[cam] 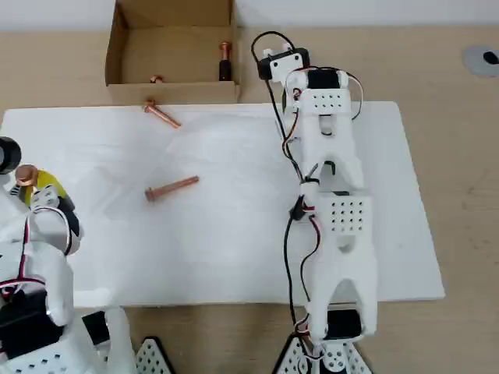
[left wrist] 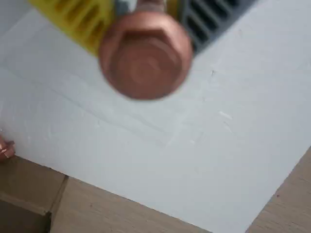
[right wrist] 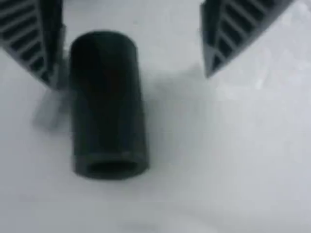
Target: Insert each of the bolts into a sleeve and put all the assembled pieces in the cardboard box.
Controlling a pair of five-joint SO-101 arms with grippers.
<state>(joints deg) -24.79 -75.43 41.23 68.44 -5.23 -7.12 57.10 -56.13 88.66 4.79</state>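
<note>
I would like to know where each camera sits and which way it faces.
High view: fixed overhead, looking down on mat, box, left arm, right arm.
Left wrist view: on the left arm, facing down at the mat; left gripper shut on a bolt.
Right wrist view: on the right arm, facing down at a sleeve; right gripper open.
Shared: high and left wrist views both show that bolt.

Robotics lab desk: wooden tabletop (cam: 460, 156), white board (cam: 234, 249).
</note>
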